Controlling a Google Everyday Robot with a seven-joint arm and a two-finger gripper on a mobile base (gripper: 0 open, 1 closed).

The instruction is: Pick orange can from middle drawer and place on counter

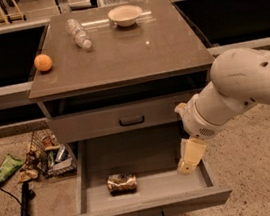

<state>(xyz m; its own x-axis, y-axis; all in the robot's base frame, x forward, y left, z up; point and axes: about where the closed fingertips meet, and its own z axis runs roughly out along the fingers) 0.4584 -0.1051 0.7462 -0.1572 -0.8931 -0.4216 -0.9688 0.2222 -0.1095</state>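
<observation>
The orange can [121, 183] lies on its side, dented, on the floor of the open middle drawer [150, 207], left of centre. My gripper [189, 156] hangs from the white arm over the drawer's right side, well to the right of the can and apart from it. The counter [137, 54] is the glossy grey-brown top of the cabinet above.
On the counter are a round orange fruit [43, 62] at the left edge, a clear plastic bottle [78, 33] lying down and a white bowl [125, 15] at the back. The drawer above [131, 116] is closed. Litter [41, 157] lies on the floor to the left.
</observation>
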